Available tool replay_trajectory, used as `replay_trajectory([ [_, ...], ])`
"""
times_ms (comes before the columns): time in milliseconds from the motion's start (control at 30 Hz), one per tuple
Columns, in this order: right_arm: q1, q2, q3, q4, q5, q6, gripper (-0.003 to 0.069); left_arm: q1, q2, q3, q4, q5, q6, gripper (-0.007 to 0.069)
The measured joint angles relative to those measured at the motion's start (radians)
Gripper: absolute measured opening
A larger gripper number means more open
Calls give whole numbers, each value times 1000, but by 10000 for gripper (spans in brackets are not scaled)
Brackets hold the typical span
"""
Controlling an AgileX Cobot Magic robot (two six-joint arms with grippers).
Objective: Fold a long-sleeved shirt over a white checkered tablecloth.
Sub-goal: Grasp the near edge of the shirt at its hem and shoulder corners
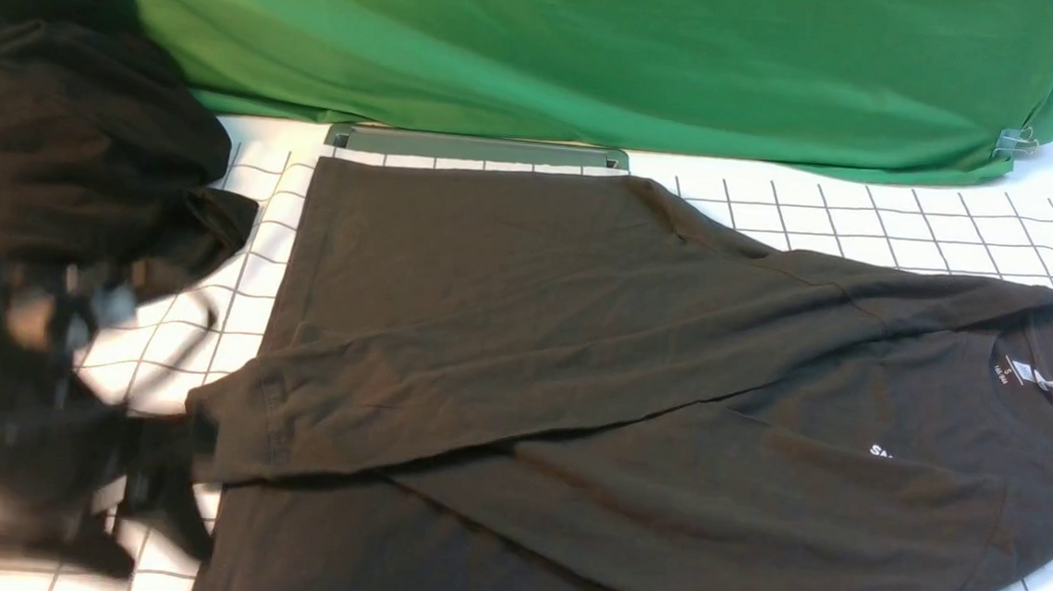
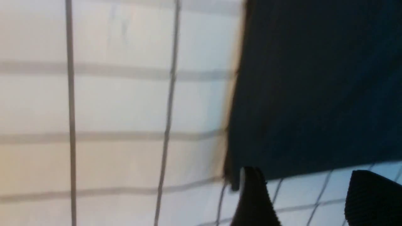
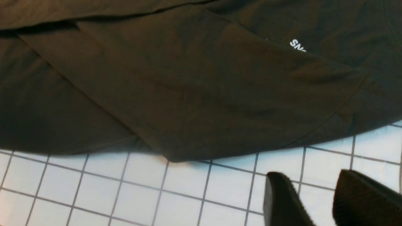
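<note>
Nearest to the robot, the right claw [image 3: 309, 188] is standing with its fingers apart. Nothing is between them; only the white checkered tablecloth [image 3: 188, 188] is showing in the gap. The long-sleeved shirt [image 1: 579, 336] is lying flat on the table just beyond this claw, not touching it. I am judging that the claw is hovering near 5 o'clock of the shirt.

The left claw [image 2: 306, 191] is also gaping and gripping nothing. A dark cloth edge, probably of the shirt, is lying just ahead of it, apart from the fingers. In the front view the left arm [image 1: 29, 390] is appearing as a blur at about 8 o'clock of the shirt, close to the cuff [image 1: 235, 414].

The shirt is stretching from its hem at 9 o'clock to its collar at 3 o'clock. Both sleeves are lying crossed over the body, so the sleeve folds are looking done. Folding the body itself is remaining, I think.

Farther away, at 10 o'clock, a black heap of cloth [image 1: 66, 115] is sitting, and at 12 o'clock the green cloth [image 1: 599, 50] is hanging.
</note>
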Motion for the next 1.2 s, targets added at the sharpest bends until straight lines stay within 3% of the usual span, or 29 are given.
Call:
replay_trajectory([
  [367,0,0,0,0,-18,0,240,0,-1,176,-53,-103,0,340],
  [733,0,0,0,0,-18,-1,241,0,66,179,-109,-190,39,340],
  [933,0,0,0,0,-22,-1,241,0,76,179,-199,-195,112,340],
  [1200,0,0,0,0,-25,-2,241,0,77,179,-194,-224,123,318],
])
